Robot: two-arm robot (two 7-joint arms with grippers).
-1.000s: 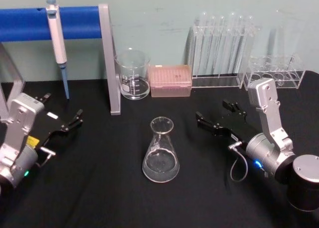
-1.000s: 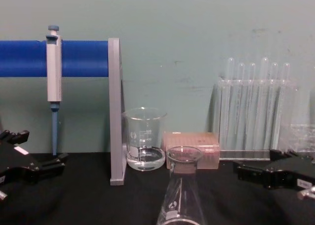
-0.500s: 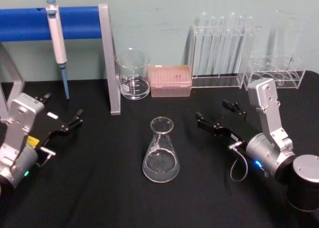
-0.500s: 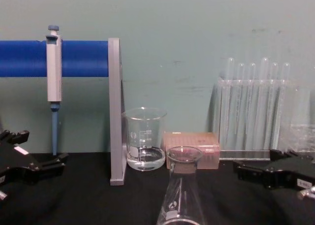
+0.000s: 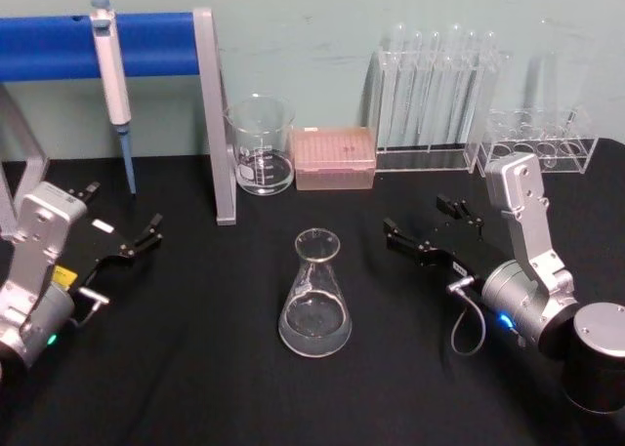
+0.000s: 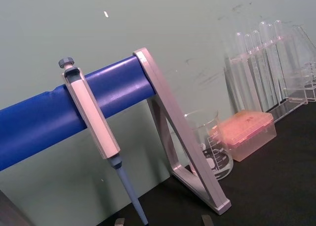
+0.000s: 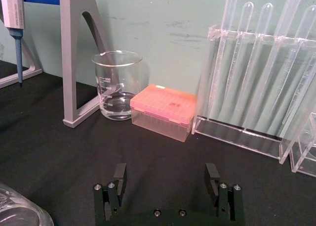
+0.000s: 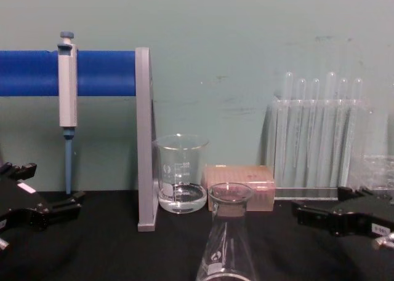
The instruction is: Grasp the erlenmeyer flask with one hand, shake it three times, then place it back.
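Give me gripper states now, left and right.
Left gripper: open, holding nothing, parked left of the flask.
Right gripper: open, holding nothing, right of the flask, not touching it.

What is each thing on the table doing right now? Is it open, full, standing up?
erlenmeyer flask: upright on the black table, not held.
right gripper: open, beside the flask, apart from it.
left gripper: open, idle at the left.
beaker: upright, a little clear liquid inside.
pipette: hanging on the blue stand.
pink tip box: lid closed.
test tubes: upright in their rack.
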